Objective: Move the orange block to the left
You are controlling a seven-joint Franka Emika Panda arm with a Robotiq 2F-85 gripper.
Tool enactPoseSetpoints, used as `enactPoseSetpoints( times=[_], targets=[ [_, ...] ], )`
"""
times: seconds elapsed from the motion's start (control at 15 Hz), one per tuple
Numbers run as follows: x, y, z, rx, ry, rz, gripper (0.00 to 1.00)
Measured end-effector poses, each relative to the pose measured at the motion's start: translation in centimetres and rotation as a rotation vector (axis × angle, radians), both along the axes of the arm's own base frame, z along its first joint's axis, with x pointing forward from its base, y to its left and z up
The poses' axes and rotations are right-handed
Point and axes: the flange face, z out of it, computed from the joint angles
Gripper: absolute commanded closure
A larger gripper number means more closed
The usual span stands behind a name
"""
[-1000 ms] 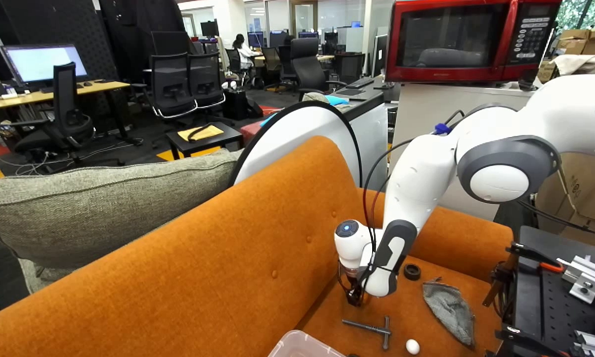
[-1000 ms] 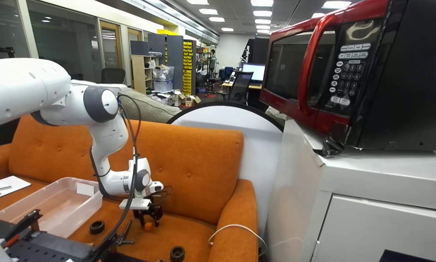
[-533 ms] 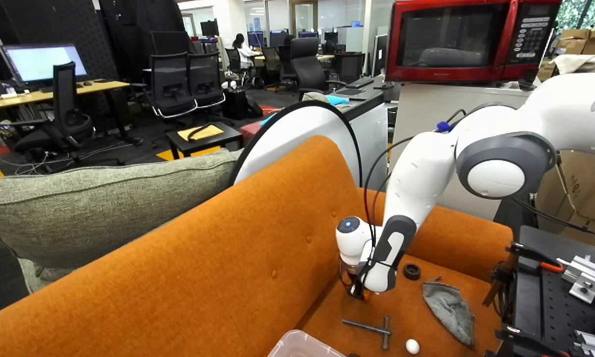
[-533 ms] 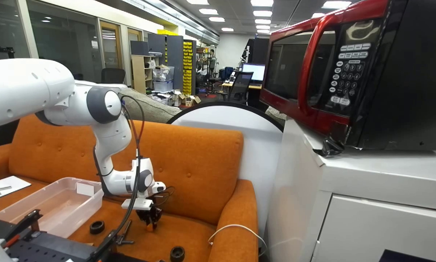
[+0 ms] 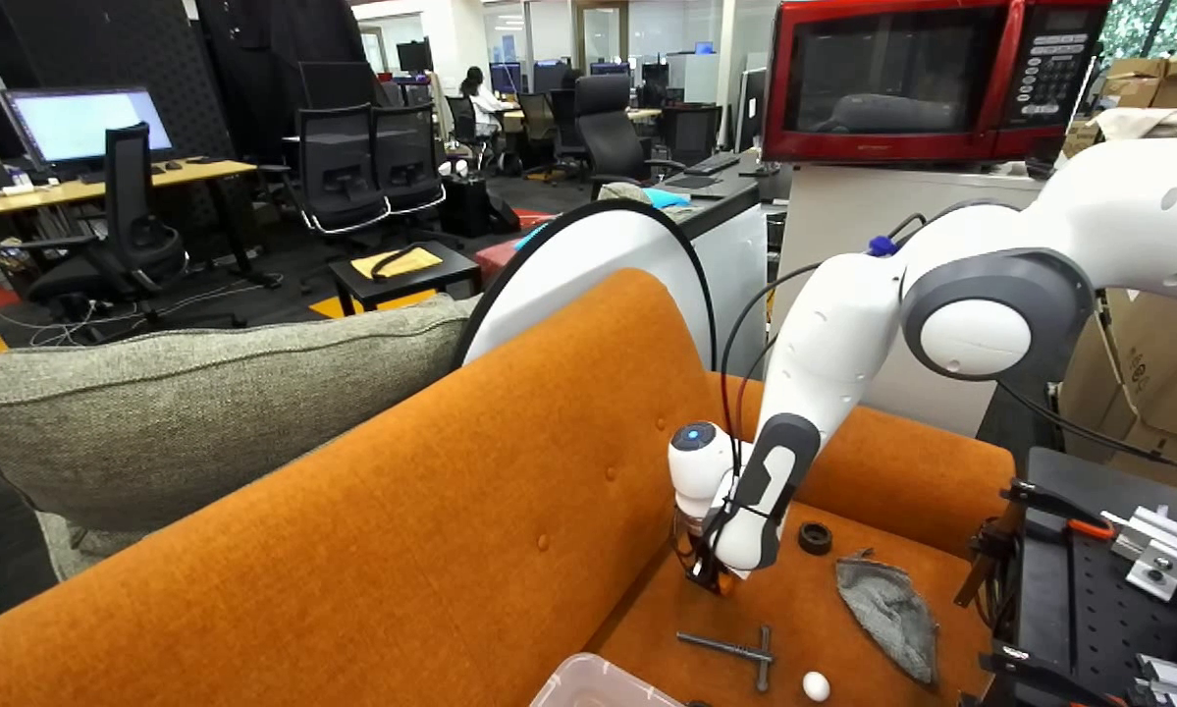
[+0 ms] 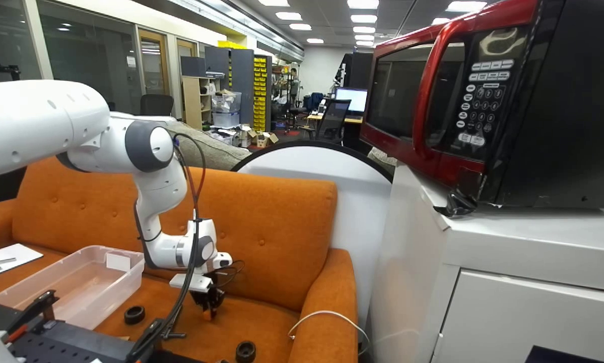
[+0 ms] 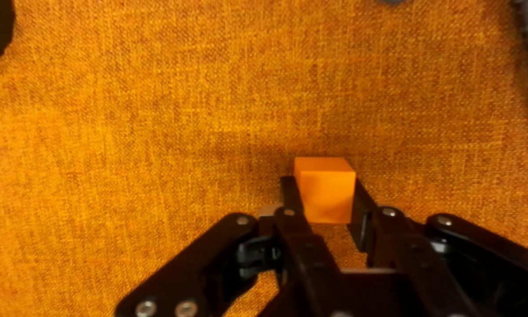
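Note:
The orange block [image 7: 326, 196] is a small plain cube, and the wrist view shows it pinched between the two black fingers of my gripper [image 7: 325, 193]. Both finger pads touch its sides, so the jaws are shut on it. In both exterior views the gripper [image 6: 208, 302] points down just over the orange sofa seat, with the orange block [image 6: 207, 316] peeking out below the fingertips. A bit of the orange block [image 5: 725, 583] also shows beside the dark fingers. Whether it rests on the seat or hangs slightly above it, I cannot tell.
Close by on the seat lie a metal T-shaped tool [image 5: 730, 648], a small white ball [image 5: 816, 686], a grey cloth lump [image 5: 890, 614] and black rings [image 6: 134, 314]. A clear plastic bin [image 6: 115, 298] stands farther along. The sofa's backrest [image 5: 509, 471] rises behind.
The jaws have gone from open around the orange block to shut on it. The arm has shifted slightly, a little to the right in an exterior view.

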Motion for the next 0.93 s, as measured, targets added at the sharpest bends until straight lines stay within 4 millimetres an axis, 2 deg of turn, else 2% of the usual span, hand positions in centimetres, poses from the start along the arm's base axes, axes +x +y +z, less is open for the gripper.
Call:
enactPoseSetpoints(
  times=[0.33,0.6,0.67,0.93],
  targets=[
    [0.5,-0.6,1.9,0.079,-0.013,-0.174,0.93],
    [-1.0,-1.3,2.7,0.102,0.005,-0.364,0.93],
    [-1.4,-1.3,2.6,0.101,0.006,-0.403,0.71],
    [-1.9,-1.2,2.9,0.099,-0.005,-0.46,0.71]
  ],
)
